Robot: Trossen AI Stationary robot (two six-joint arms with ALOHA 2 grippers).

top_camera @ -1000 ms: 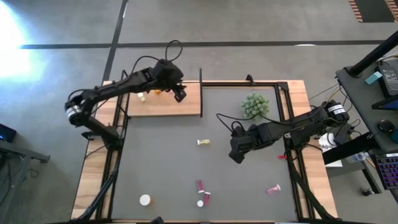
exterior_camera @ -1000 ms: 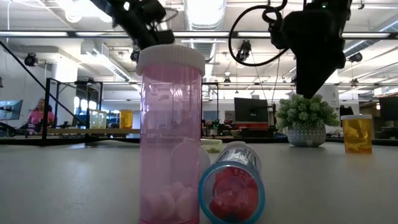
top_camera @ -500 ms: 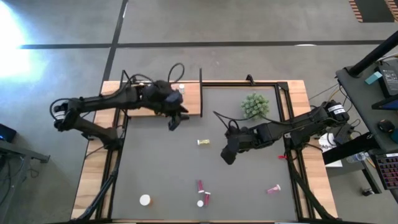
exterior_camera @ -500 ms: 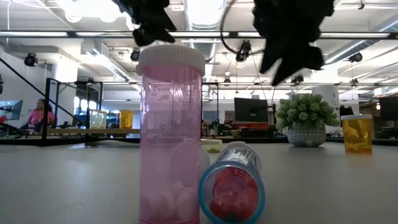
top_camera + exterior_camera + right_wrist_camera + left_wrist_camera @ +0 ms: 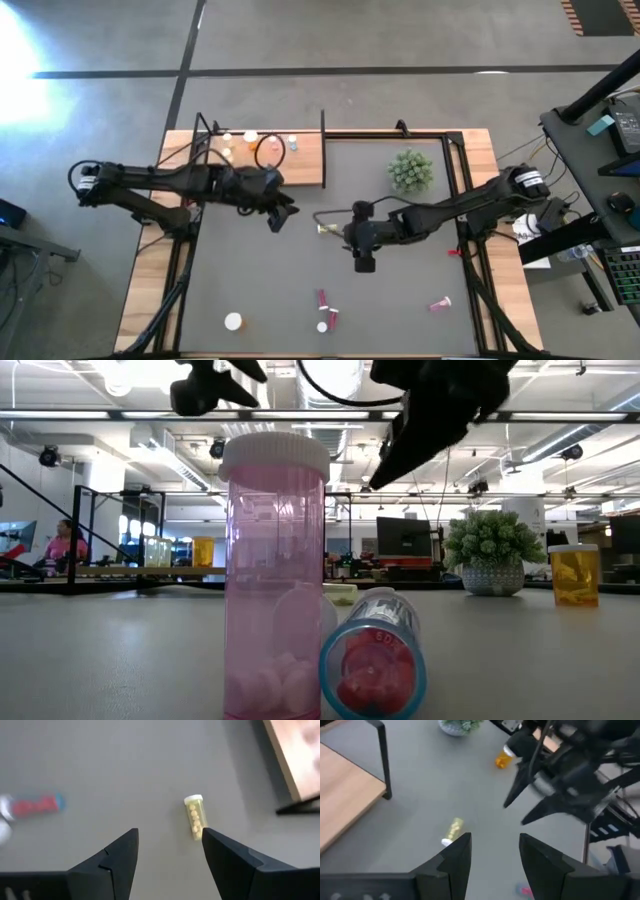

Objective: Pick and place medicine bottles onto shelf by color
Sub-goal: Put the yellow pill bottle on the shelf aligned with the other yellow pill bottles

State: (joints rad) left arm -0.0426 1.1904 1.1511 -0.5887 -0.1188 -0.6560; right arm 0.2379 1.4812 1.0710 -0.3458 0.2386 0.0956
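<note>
A yellowish bottle (image 5: 325, 229) lies on its side on the grey mat, between my two grippers; it also shows in the left wrist view (image 5: 451, 831) and the right wrist view (image 5: 196, 817). My left gripper (image 5: 280, 216) is open and empty over the mat, just near of the shelf (image 5: 300, 170). My right gripper (image 5: 362, 263) is open and empty, right of and near the yellowish bottle. Several bottles (image 5: 250, 137) stand on the shelf's far part. Pink-red bottles (image 5: 322, 298) are near the front edge; one stands upright (image 5: 275, 575), one lies beside it (image 5: 372, 660).
A green plant (image 5: 410, 170) stands at the back right. An orange bottle (image 5: 574, 575) stands at the right, and shows in the left wrist view (image 5: 503, 759). A white-capped bottle (image 5: 233, 321) is front left, a pink one (image 5: 440, 303) front right. The shelf's black post (image 5: 323, 148) stands at its right end.
My left gripper has left the shelf and gone toward the near edge, out over the mat. My right gripper has gone toward the table's left, closer to the yellowish bottle, and turned. No bottle on the mat has moved.
</note>
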